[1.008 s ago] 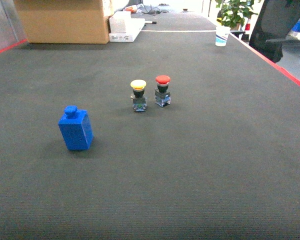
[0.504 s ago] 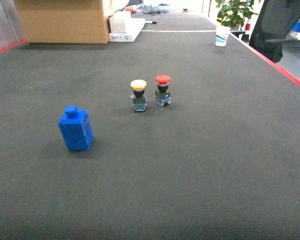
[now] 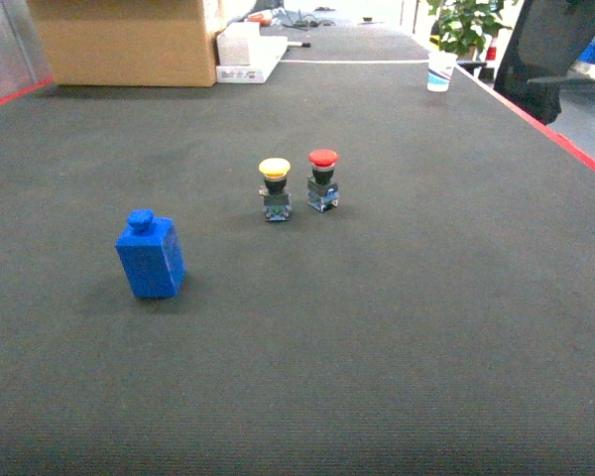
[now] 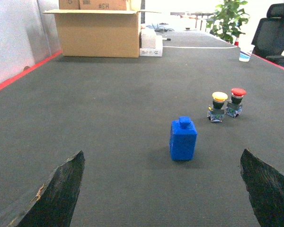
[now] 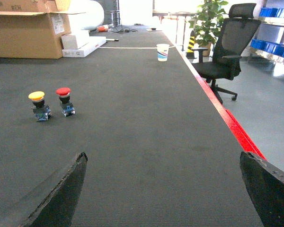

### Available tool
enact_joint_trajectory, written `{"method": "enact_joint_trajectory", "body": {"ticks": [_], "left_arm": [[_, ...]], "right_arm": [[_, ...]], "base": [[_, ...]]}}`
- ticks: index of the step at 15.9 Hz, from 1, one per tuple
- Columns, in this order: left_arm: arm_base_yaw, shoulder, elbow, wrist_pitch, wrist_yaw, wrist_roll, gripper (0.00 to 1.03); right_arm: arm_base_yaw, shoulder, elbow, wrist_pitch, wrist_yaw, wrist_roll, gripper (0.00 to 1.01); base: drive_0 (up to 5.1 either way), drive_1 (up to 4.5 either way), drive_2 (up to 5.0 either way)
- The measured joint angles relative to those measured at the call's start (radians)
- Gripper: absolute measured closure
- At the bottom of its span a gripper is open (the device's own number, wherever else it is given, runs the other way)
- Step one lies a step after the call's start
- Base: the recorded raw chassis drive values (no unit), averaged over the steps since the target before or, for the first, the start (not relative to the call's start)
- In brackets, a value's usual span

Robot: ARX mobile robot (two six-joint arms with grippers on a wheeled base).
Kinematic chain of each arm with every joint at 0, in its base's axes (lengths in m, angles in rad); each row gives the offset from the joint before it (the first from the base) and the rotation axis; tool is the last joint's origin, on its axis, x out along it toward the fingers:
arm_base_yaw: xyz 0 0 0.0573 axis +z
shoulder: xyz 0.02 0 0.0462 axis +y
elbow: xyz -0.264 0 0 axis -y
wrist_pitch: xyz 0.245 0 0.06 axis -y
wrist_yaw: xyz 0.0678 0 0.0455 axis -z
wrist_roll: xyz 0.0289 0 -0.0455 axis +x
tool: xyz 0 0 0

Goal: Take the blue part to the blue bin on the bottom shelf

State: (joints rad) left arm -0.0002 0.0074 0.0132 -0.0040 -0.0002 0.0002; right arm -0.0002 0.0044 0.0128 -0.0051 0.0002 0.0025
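The blue part (image 3: 151, 256) is a small blue block with a round knob on top. It stands upright on the dark mat, left of centre in the head view. In the left wrist view the blue part (image 4: 183, 139) stands ahead of my left gripper (image 4: 162, 153), slightly right of its centre line and well beyond the fingertips. That gripper is open and holds nothing. My right gripper (image 5: 163, 153) is open over bare mat, also holding nothing. Neither gripper shows in the head view. Blue bins on a shelf are in view at the upper right of the right wrist view.
A yellow-capped push button (image 3: 275, 188) and a red-capped one (image 3: 322, 179) stand side by side mid-table. A cardboard box (image 3: 124, 40) and a white box (image 3: 248, 55) sit at the far end, with a paper cup (image 3: 440, 71) at the far right. The red table edge (image 5: 232, 125) and an office chair (image 5: 225, 49) lie to the right.
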Motion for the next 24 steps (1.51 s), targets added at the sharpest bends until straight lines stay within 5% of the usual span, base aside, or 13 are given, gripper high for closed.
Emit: {"method": "enact_joint_trajectory", "body": {"ticks": [24], "left_arm": [[0.000, 0.000, 0.000, 0.000, 0.000, 0.000, 0.05]], "right_arm": [[0.000, 0.000, 0.000, 0.000, 0.000, 0.000, 0.03]], "base": [[0.0, 0.00, 0.0]]}}
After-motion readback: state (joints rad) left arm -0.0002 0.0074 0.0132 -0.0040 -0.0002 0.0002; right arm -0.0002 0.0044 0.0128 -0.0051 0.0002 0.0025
